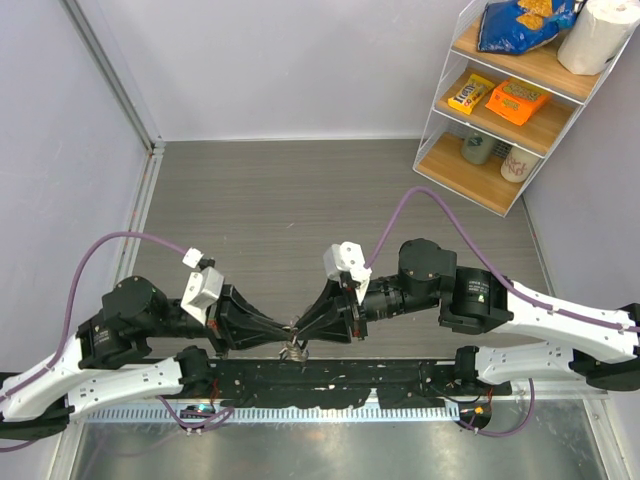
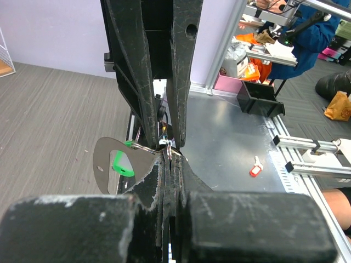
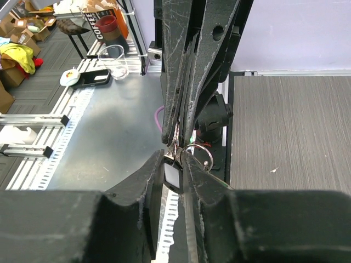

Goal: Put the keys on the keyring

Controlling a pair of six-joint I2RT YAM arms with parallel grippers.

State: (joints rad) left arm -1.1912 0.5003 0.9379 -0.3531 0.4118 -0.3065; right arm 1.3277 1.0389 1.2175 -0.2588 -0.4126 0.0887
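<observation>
Keys [image 1: 293, 350] hang midair by thin silvery keyring [image 3: 201, 154], left jaws clenched on it; right wrist view alone shows black key [image 3: 172, 176] between right jaws, grip unclear; left view shows green key [image 2: 122, 164].

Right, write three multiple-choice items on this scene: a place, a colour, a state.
1. The left gripper and right gripper meet: A far left on the table; B mid-table, near edge; C far right.
2. The key head beside the left gripper is: A green; B yellow; C white.
3. The left gripper's jaws are: A wide apart; B pressed together; C unseen.
B, the top view shows their tips meeting there; A, the left wrist view shows green; B, no gap shows.
</observation>
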